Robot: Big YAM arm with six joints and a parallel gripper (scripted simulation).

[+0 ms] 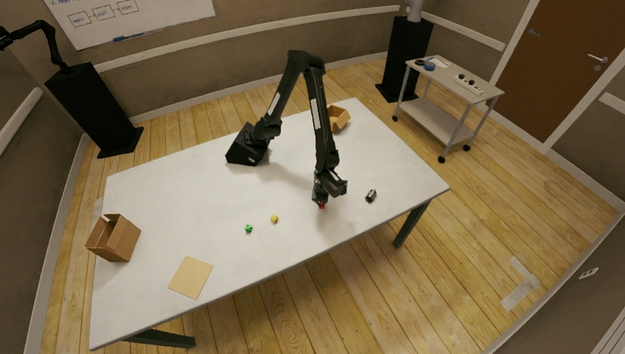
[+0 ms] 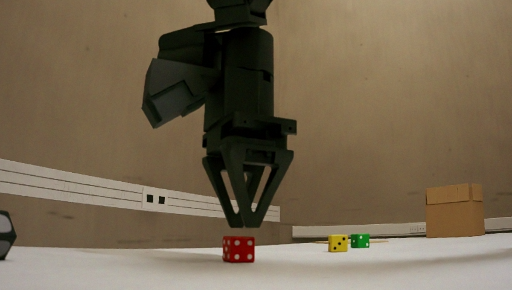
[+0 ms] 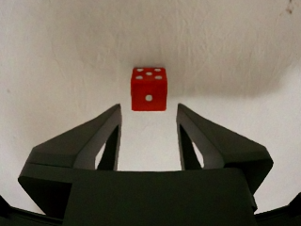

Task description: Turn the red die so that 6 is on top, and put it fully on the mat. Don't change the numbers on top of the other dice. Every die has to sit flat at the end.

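The red die (image 1: pixel 322 206) (image 2: pixel 238 249) (image 3: pixel 149 89) sits flat on the table, off the mat. In the wrist view its top face shows 1 and a side face 5; the exterior view shows 4 on another side. My gripper (image 1: pixel 319 202) (image 2: pixel 245 226) (image 3: pixel 149 111) points down just above the die, fingers parted and nothing between them. The yellow die (image 1: pixel 273 218) (image 2: pixel 337 243) and the green die (image 1: pixel 248 228) (image 2: pixel 360 240) stand on the table between the red die and the mat; their top numbers are not readable. The tan mat (image 1: pixel 191 276) lies near the front left edge.
A small black and grey object (image 1: pixel 371 195) (image 2: pixel 5 235) stands right of the red die in the top view. An open cardboard box (image 1: pixel 127 240) (image 2: pixel 454 219) is at the table's left end; another box (image 1: pixel 343 119) is at the back right.
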